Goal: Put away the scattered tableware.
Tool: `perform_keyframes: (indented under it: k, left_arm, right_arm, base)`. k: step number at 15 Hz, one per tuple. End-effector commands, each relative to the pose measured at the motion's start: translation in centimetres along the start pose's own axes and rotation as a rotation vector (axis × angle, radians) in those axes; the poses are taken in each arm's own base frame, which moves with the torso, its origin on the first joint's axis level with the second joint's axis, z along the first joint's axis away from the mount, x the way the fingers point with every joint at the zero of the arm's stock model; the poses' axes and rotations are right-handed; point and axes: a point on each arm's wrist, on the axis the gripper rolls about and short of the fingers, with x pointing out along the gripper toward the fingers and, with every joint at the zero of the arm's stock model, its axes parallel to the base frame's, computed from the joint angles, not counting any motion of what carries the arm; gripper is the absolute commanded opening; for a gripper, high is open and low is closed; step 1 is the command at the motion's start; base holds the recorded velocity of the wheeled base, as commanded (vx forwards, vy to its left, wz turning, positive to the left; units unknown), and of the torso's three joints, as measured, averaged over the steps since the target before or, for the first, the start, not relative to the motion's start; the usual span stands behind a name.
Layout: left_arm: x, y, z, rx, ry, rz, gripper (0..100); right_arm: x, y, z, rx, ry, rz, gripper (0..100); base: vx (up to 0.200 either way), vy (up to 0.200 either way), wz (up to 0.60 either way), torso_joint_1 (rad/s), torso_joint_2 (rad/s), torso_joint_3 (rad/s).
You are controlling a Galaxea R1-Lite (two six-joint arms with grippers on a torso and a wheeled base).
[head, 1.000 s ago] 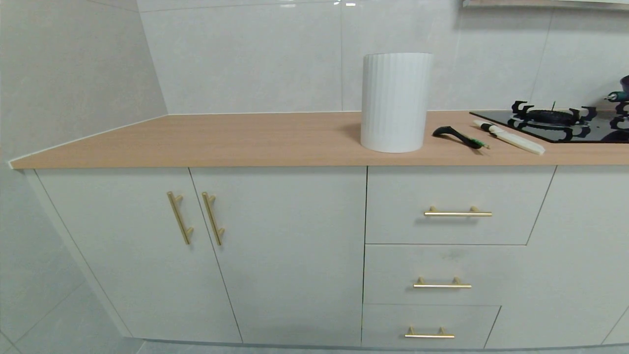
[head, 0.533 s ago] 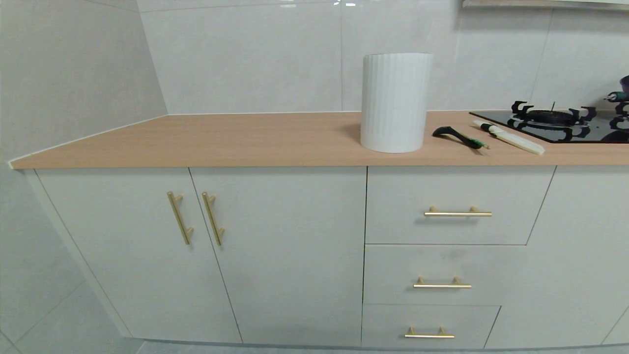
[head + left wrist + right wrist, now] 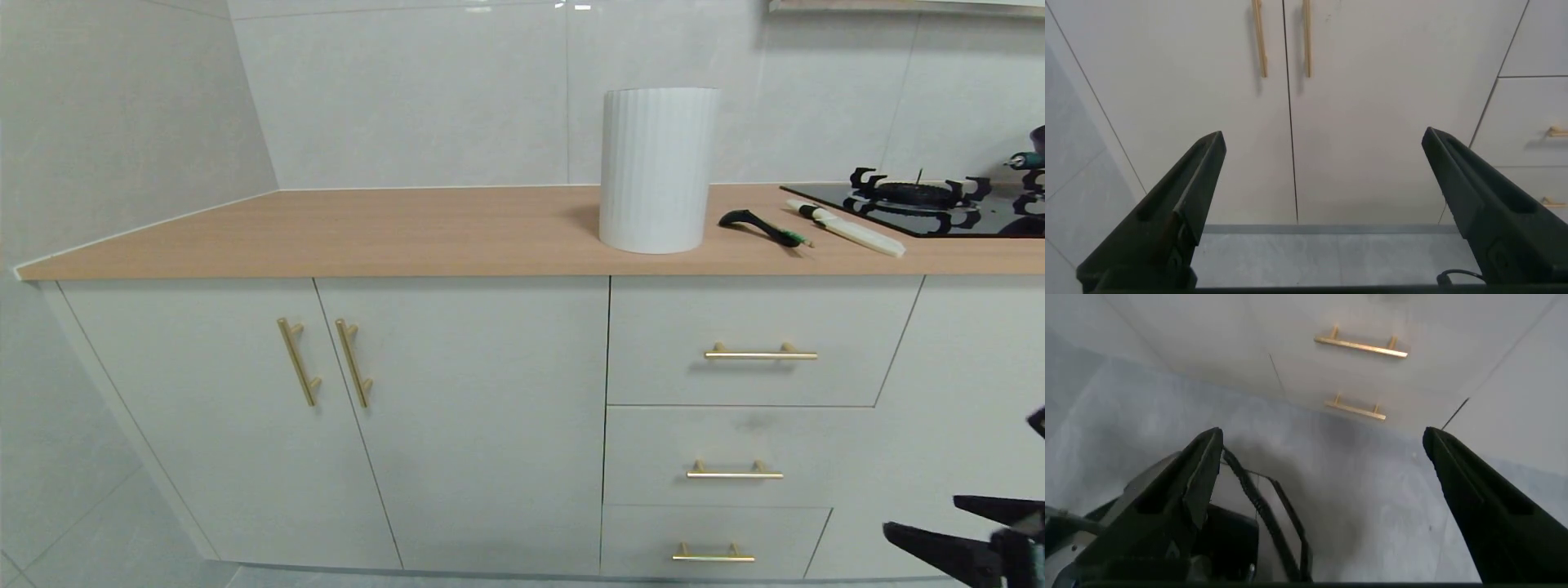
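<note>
Both grippers are hanging low in front of the cabinet, each spread wide and gripping nothing: the left gripper (image 3: 1323,139) is facing two cabinet doors (image 3: 1290,106) above the floor, and the right gripper (image 3: 1323,441) is pointing down toward the floor beside the lower drawers, its two dark fingers (image 3: 939,549) also showing at the lower right corner of the head view. Beyond them the cabinet front is presenting two doors, each wearing one upright gold handle (image 3: 299,362), and to the right three stacked drawers (image 3: 759,384), each carrying one level gold handle. On top, the wooden countertop (image 3: 367,233) is bearing three loose things: one tall white ribbed container (image 3: 655,170) standing upright, one black-and-green utensil (image 3: 763,227) lying just right of it, and one long white utensil (image 3: 849,229) lying near that one, apart from it and beside the edge of the black hob (image 3: 914,214). Both utensils are resting flat on the wood, well above both grippers. Farthest back, the pale tiled wall (image 3: 408,98) is running behind the counter.
</note>
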Motion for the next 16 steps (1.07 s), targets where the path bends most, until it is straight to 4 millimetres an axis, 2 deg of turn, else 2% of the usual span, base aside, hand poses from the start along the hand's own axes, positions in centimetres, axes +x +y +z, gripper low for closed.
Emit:
perform_keyframes:
  k: [1,4,6,8,9,10,16]
  left_arm:
    - [0.0,0.0,0.0,0.0,0.0,0.0,100]
    - [0.0,0.0,0.0,0.0,0.0,0.0,100]
    - [0.0,0.0,0.0,0.0,0.0,0.0,100]
    - [0.0,0.0,0.0,0.0,0.0,0.0,100]
    - [0.0,0.0,0.0,0.0,0.0,0.0,100]
    - [0.0,0.0,0.0,0.0,0.0,0.0,100]
    - [0.0,0.0,0.0,0.0,0.0,0.0,100]
  right_arm:
    - [8.1,-1.1,1.5,0.002,0.141,0.01,100]
    - [13.3,-2.2,0.7,0.003,0.149,-0.017,100]
    - [16.3,-2.9,-0.7,0.004,0.162,-0.057,100]
    - [18.4,-3.4,-1.4,0.005,0.133,-0.082,100]
    - [18.7,-3.4,-1.5,0.007,0.127,-0.085,100]
    - [19.9,-3.7,-2.1,0.036,0.106,-0.105,100]
    - [24.3,-4.6,-4.5,0.046,0.045,-0.206,100]
  base:
    - [0.0,0.0,0.0,0.0,0.0,0.0]
    - [0.0,0.0,0.0,0.0,0.0,0.0]
    - [0.0,0.0,0.0,0.0,0.0,0.0]
    - [0.0,0.0,0.0,0.0,0.0,0.0]
    - [0.0,0.0,0.0,0.0,0.0,0.0]
    - [0.0,0.0,0.0,0.0,0.0,0.0]
    - [0.0,0.0,0.0,0.0,0.0,0.0]
